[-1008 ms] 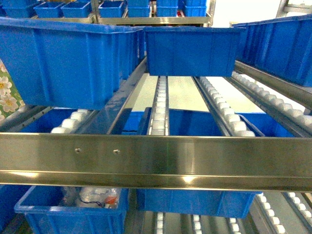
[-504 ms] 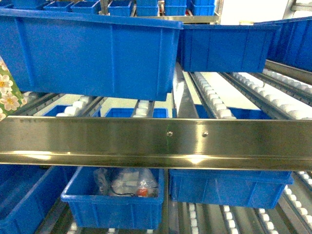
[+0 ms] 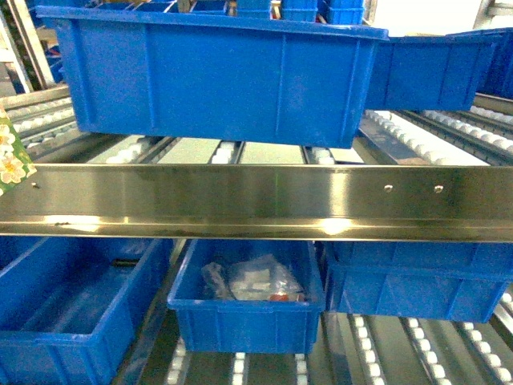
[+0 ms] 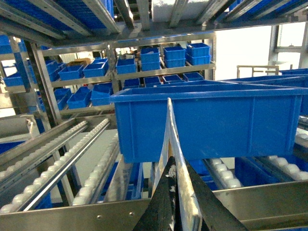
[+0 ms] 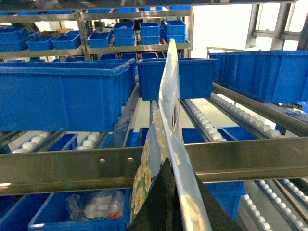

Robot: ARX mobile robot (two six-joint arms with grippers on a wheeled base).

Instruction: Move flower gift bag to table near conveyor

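Shifting rightward in the head view since a second ago, the big blue bin [image 3: 216, 72] now sits above the visible steel rail's middle, where it earlier hung over its left end. The small bin of wrapped items [image 3: 248, 301] has likewise moved from below the visible rail's left end to below its centre. The two rail holes [image 3: 413, 189] have slid from left of centre to the right part.

Left of the rail's end, a sliver of the flower gift bag [image 3: 11, 156] shows at the head view's edge, less of it than before. Behind the rail lie the conveyor [image 3: 224, 152] rollers, and the big bin rests on them, blocking the view beyond. Another blue bin [image 3: 433, 72] stands behind the rail's right part; below the rail sit three bins [image 3: 72, 305].

In the left wrist view the left claw [image 4: 179, 202] is closed narrow on the bag's thin upright edge, which rises in front of the rail and the bin behind it. In the right wrist view the right claw [image 5: 168, 202] likewise pinches the bag's edge, flowered side to the left, standing before the rail.
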